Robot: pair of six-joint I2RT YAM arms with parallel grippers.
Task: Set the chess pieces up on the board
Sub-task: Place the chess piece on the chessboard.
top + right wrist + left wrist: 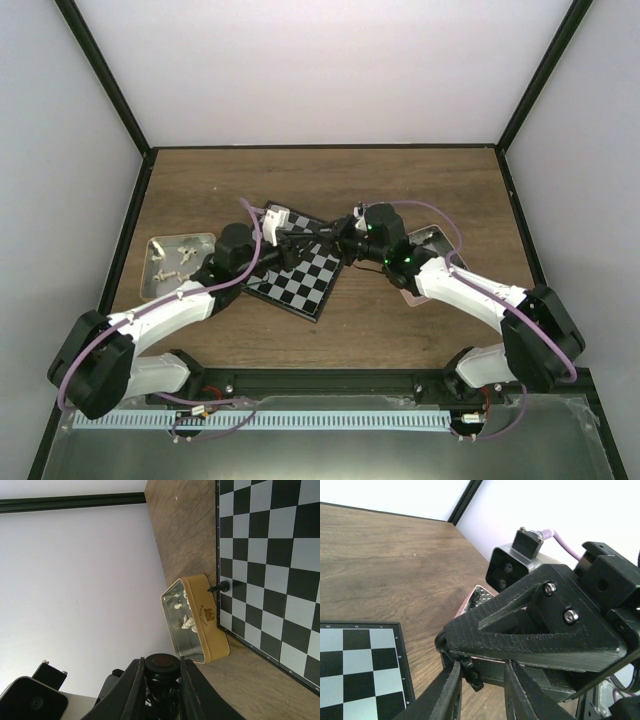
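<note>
At the left side of the table stands the tan tray (190, 286), and the cream-white pieces (172, 258) lie loose inside it. The left gripper (482, 680) reaches from there over the far edge of the board (305, 282). Its jaws stand apart, and I see nothing pressed between both of them. One small dark shape sits against one finger, but I cannot tell what it is. The board lies tilted between the two arms, and almost all squares in view are bare. One lone black piece (220, 586) is on an edge square, just beside the tan tray. The right gripper (161, 674) meets the left one nearly tip to tip, and it is clenched on a black piece (160, 662), whose round end faces the wrist camera. The free squares lie from this piece toward the arm bases, so I judge the left arm must place it. The pink tray (476, 596) is further right.
</note>
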